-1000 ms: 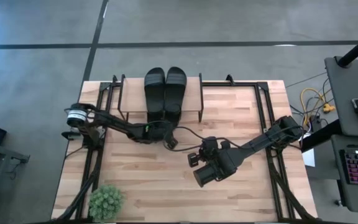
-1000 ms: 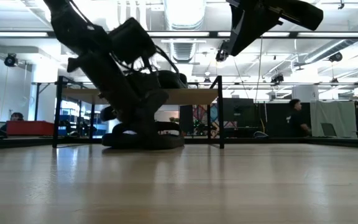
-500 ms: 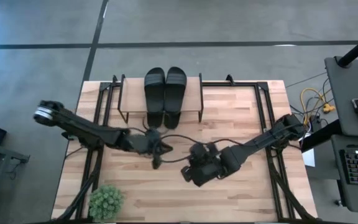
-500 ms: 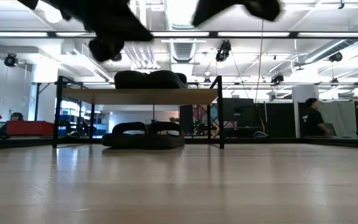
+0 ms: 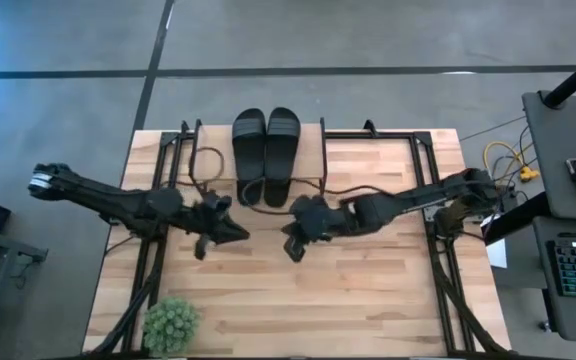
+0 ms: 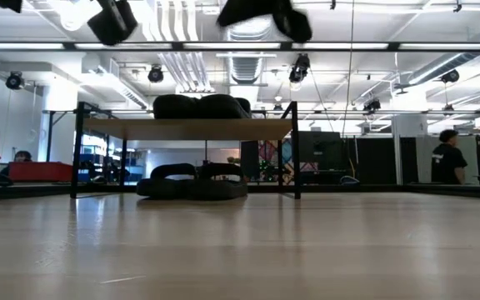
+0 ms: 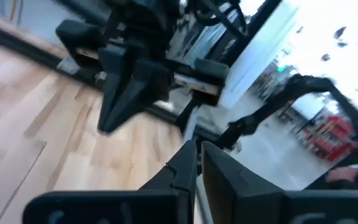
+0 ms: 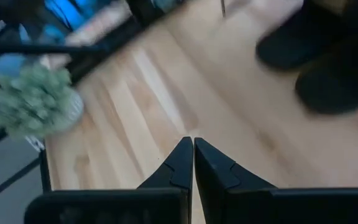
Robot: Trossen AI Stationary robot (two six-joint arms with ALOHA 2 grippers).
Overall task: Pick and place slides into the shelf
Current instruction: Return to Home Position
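A small green plant [image 5: 171, 322] stands in the lower left corner of the high view, close to the near edge of the table [image 5: 368, 300]. From there the near strip of board runs as open wood across to the lower right corner.

Above that strip, around mid-table, the two grippers point toward each other with a gap of plain board between them. The left gripper [image 5: 234, 233] reaches in from the left edge, its fingers [image 7: 185, 163] pressed together on nothing. The right gripper [image 5: 292, 247] comes in from the right edge, its fingers [image 8: 180, 163] likewise closed and empty. In the low view both arms show only as dark shapes at the top edge, well above the tabletop.

Farther back, at the top centre of the table by its far edge, stands the shelf [image 6: 190, 128]. Two slides [image 6: 197, 106] lie side by side on its top board. Two more slides [image 6: 192, 181] sit on the table beneath it, between the black legs and close against each other. From above, bare shelf board shows on either side of the upper pair.

In the room beyond, a person [image 6: 450, 158] stands at the right of the low view.
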